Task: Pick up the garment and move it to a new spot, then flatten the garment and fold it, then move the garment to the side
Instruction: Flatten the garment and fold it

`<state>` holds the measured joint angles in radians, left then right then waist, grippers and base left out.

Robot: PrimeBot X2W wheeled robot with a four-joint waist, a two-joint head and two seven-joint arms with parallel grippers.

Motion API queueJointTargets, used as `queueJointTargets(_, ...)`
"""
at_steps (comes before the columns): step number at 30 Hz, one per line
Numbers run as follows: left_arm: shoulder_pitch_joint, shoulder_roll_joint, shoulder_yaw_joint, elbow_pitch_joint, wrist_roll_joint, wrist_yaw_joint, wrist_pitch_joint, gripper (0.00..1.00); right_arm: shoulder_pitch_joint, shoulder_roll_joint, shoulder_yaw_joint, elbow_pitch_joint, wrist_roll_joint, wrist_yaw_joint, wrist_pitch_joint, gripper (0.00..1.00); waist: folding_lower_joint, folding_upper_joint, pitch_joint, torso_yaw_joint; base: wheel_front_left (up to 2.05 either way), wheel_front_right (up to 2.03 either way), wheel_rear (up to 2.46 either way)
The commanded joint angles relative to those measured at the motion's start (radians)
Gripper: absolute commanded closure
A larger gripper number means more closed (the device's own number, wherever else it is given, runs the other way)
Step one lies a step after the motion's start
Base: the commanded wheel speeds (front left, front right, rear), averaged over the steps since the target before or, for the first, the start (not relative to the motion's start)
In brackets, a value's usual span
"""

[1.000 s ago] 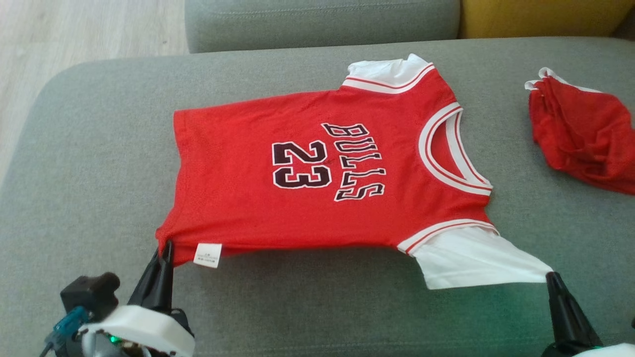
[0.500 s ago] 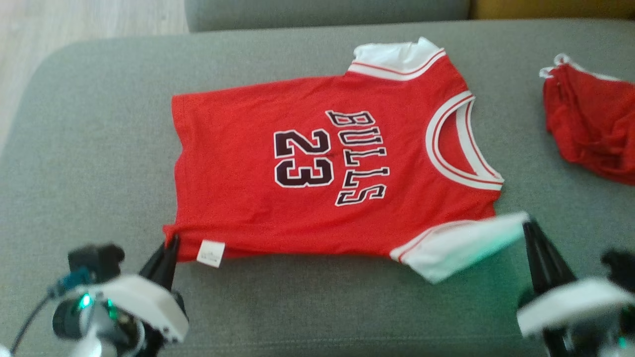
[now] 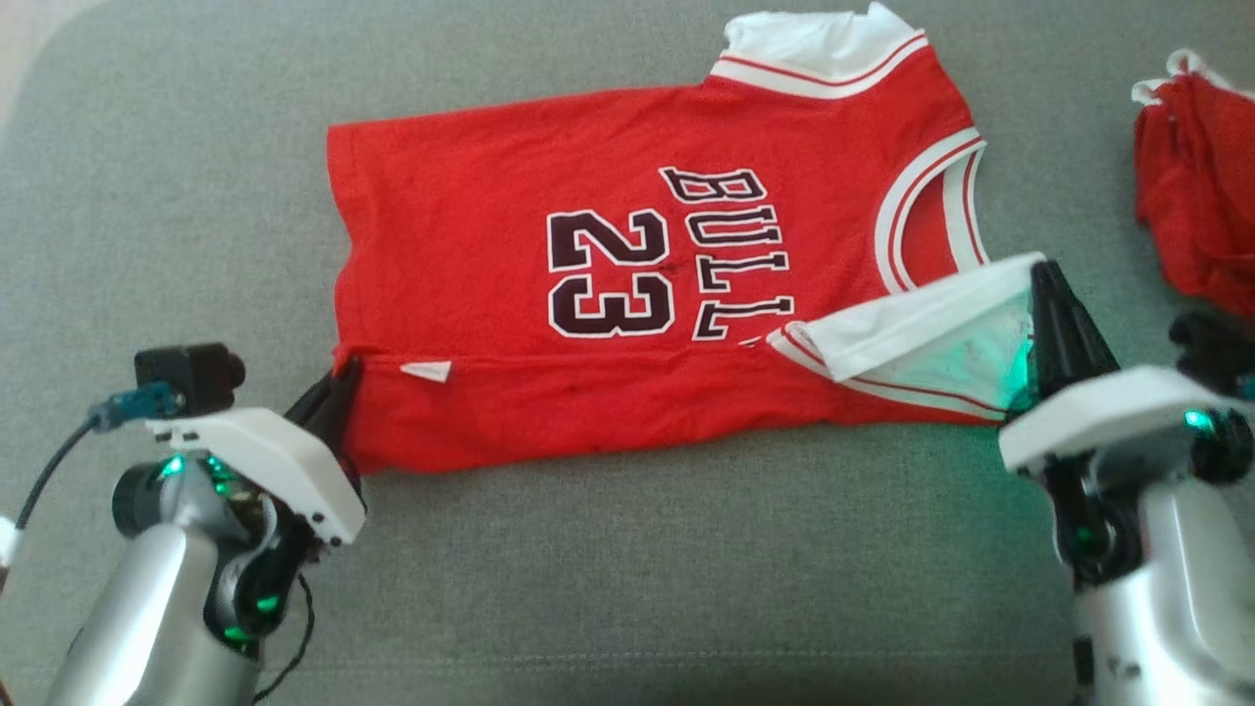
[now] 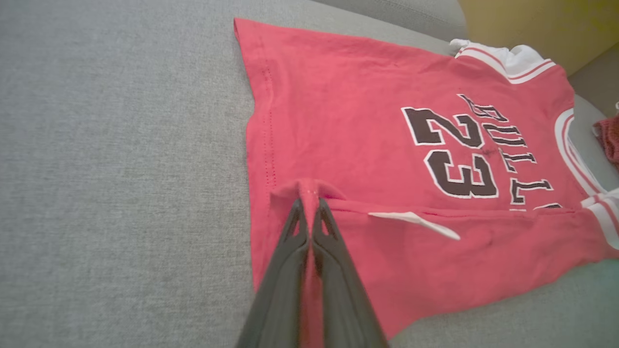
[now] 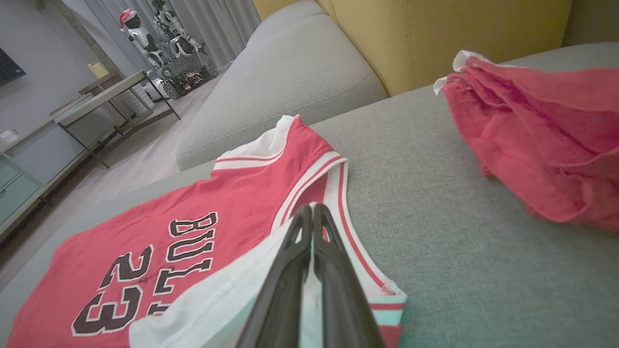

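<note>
The garment (image 3: 490,245) is a red jersey with white sleeves and black "23" lettering, spread on the grey sofa seat (image 3: 176,196). Its near edge is folded up over the body, so a band of red cloth covers the lower part. My left gripper (image 3: 345,368) is shut on the jersey's lower hem corner (image 4: 304,191). My right gripper (image 3: 1041,275) is shut on the white sleeve (image 3: 922,314), lifted over the chest near the collar. The right wrist view shows the fingers (image 5: 290,256) pinching white cloth beside the collar trim (image 5: 333,193).
A second red garment (image 3: 1196,216) lies crumpled at the far right of the seat (image 5: 541,135). A yellow cushion (image 5: 435,34) and grey backrest (image 5: 290,72) stand behind. A room with a table and a robot figure lies beyond the sofa's left end.
Both grippers have moved away from me over the jersey, carrying its near hem corner and white sleeve and folding the near edge onto the body. The head camera has tilted down.
</note>
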<state>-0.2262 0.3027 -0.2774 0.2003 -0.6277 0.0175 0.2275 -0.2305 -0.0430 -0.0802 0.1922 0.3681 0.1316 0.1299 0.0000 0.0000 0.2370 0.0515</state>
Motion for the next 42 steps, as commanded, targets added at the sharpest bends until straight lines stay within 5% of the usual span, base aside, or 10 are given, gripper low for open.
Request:
queueJointTargets(1, -0.052, 0.021, 0.042, -0.013, -0.004, -0.003, -0.002, 1.00, -0.053, -0.007, 0.022, -0.012, -0.006, -0.001, -0.014, 1.00, 0.0000, 0.0000, 0.012, -0.002, 0.00, 0.00, 0.00)
queueJointTargets(6, -0.084, 0.006, 0.036, 0.066, -0.018, -0.031, -0.023, 1.00, -0.122, -0.010, 0.049, 0.112, 0.000, -0.001, -0.032, 1.00, 0.0000, 0.0000, 0.035, -0.001, 0.00, 0.00, 0.00)
queueJointTargets(7, -0.086, 0.002, 0.033, 0.078, -0.018, -0.036, -0.032, 0.67, -0.128, -0.009, 0.056, 0.126, 0.006, -0.001, -0.044, 0.89, 0.0000, 0.0000, 0.037, 0.000, 0.00, 0.00, 0.00)
queueJointTargets(8, -0.085, -0.003, 0.032, 0.088, -0.020, -0.041, -0.043, 0.06, -0.132, -0.009, 0.064, 0.138, 0.014, -0.001, -0.056, 0.53, 0.0000, 0.0000, 0.038, 0.001, 0.00, 0.00, 0.00)
queueJointTargets(9, -0.084, -0.007, 0.033, 0.097, -0.021, -0.045, -0.058, 0.00, -0.134, -0.009, 0.071, 0.145, 0.024, -0.001, -0.068, 0.00, 0.0000, 0.0000, 0.039, 0.001, 0.00, 0.00, 0.00)
queueJointTargets(15, -0.037, -0.049, 0.054, 0.109, -0.014, -0.042, -0.219, 0.00, -0.110, -0.028, 0.126, 0.121, 0.030, -0.001, -0.200, 0.00, 0.0000, 0.0000, 0.029, 0.002, 0.00, 0.00, 0.00)
queueJointTargets(23, 0.033, -0.091, 0.087, 0.053, 0.060, 0.008, -0.459, 0.00, -0.032, -0.049, 0.118, 0.011, -0.118, -0.001, -0.332, 0.00, 0.0000, 0.0000, -0.017, 0.009, 0.00, 0.00, 0.00)
queueJointTargets(42, 0.220, -0.154, 0.161, -0.100, 0.380, -0.003, -0.489, 0.00, 0.219, -0.017, 0.077, -0.126, -0.214, -0.001, -0.281, 0.00, 0.0000, 0.0000, -0.120, -0.005, 0.00, 0.00, 0.00)
